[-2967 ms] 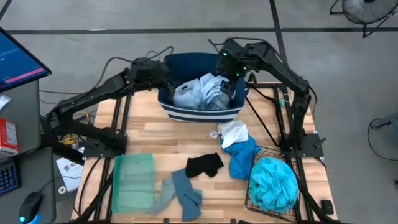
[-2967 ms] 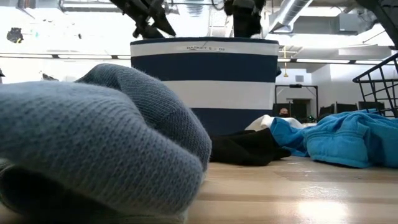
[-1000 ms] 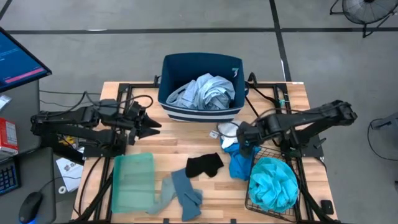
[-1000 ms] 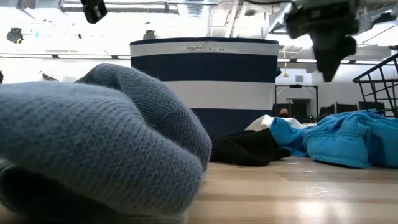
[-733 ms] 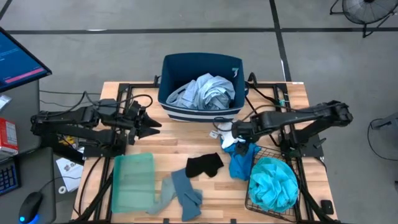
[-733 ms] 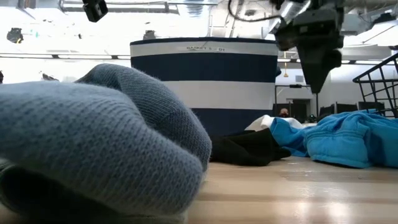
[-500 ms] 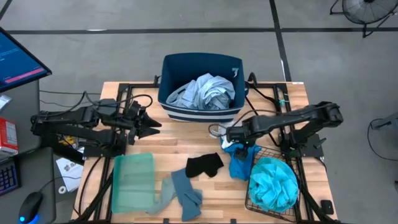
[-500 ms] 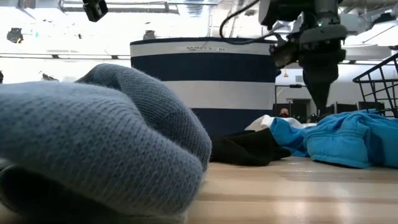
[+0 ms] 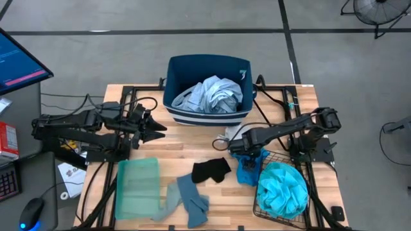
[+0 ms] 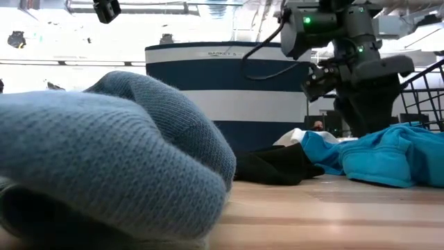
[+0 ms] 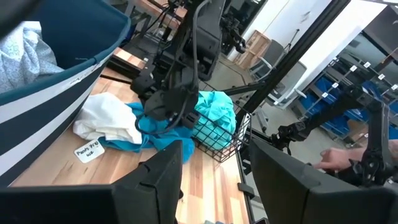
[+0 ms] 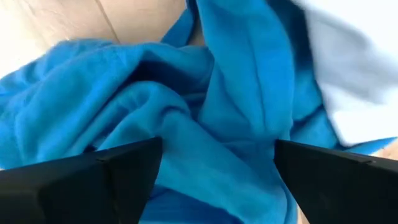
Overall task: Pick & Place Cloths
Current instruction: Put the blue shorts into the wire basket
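The right pincer [image 9: 247,154], fingers spread wide, hangs directly above the crumpled bright blue cloth [image 12: 205,124], whose folds the right wrist view shows closest.

White cloth [image 9: 232,135]: mostly covered by the right arm in the high view.
Grey-blue cloth [image 10: 104,160]: blurred, cut off by the low view's left and bottom edges.
White cloth's tag [image 11: 87,151]: writing partly readable in the left wrist view.
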Tool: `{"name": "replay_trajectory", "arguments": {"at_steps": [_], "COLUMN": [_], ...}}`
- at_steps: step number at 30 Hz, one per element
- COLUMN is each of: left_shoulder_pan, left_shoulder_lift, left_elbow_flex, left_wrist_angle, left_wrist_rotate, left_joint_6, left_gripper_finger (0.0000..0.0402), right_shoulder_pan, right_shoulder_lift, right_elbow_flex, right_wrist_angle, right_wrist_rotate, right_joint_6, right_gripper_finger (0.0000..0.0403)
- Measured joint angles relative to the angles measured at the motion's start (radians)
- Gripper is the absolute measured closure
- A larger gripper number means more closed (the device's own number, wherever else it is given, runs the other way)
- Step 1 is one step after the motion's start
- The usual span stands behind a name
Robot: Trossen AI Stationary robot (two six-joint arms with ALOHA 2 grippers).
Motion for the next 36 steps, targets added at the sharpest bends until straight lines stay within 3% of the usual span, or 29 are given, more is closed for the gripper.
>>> {"name": "replay_trajectory", "arguments": {"at_steps": [5, 11, 12, 28, 36], "left_shoulder_pan": [0.0, 0.0, 0.0, 0.0, 0.0], "left_shoulder_lift": [0.0, 0.0, 0.0, 0.0, 0.0], "left_elbow_flex": [0.0, 0.0, 0.0, 0.0, 0.0], "left_wrist_angle": [0.0, 0.003, 0.003, 0.007, 0.014], "left_wrist_rotate": [-0.017, -0.037, -0.038, -0.045, -0.045], "left_joint_6": [0.0, 0.0, 0.0, 0.002, 0.003], "left_gripper_finger": [0.0234, 0.0234, 0.0234, 0.0234, 0.0234], "right_shoulder_pan": [0.018, 0.016, 0.016, 0.015, 0.015], "right_shoulder_lift": [0.041, 0.047, 0.039, -0.319, -0.482], "right_elbow_flex": [0.0, 0.001, 0.007, 0.379, 0.485], "right_wrist_angle": [0.013, 0.018, 0.015, -0.077, -0.077], "right_wrist_rotate": [0.002, -0.006, -0.005, 0.06, 0.187], "right_joint_6": [-0.007, -0.007, -0.007, 0.127, 0.199], "right_gripper_finger": [0.0176, 0.0368, 0.0382, 0.0399, 0.0401]}}
